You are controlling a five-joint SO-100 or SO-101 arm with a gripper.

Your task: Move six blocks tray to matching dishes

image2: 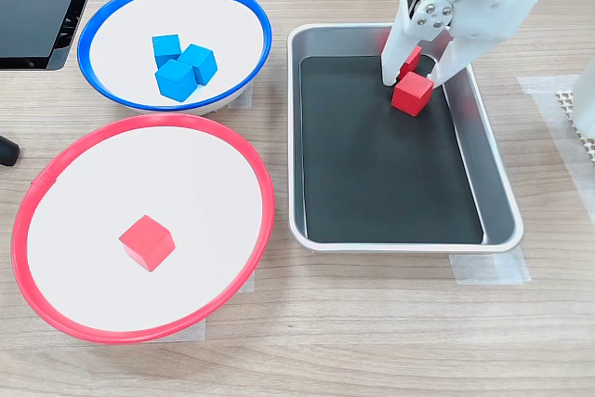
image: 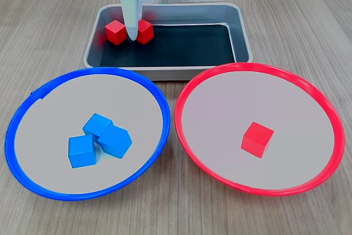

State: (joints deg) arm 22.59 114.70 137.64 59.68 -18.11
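Two red blocks (image: pixel 115 31) (image: pixel 145 31) sit side by side in the far left corner of the silver tray (image: pixel 242 31). My gripper (image: pixel 132 37) reaches down between them. In the other fixed view the gripper (image2: pixel 415 79) stands open, its white fingers (image2: pixel 394 60) spread on either side of the two red blocks (image2: pixel 412 94) (image2: pixel 410 57), shut on neither. The blue-rimmed dish (image: pixel 33 103) holds three blue blocks (image: pixel 98 125) (image: pixel 115 141) (image: pixel 82 151). One red block (image: pixel 257 139) lies in the red-rimmed dish (image: pixel 324 108).
The tray's black floor (image2: pixel 381 183) is bare away from the two red blocks. A black device (image2: pixel 37 6) sits at the table's top left corner in a fixed view. Tape (image2: pixel 488 269) holds the tray to the wooden table.
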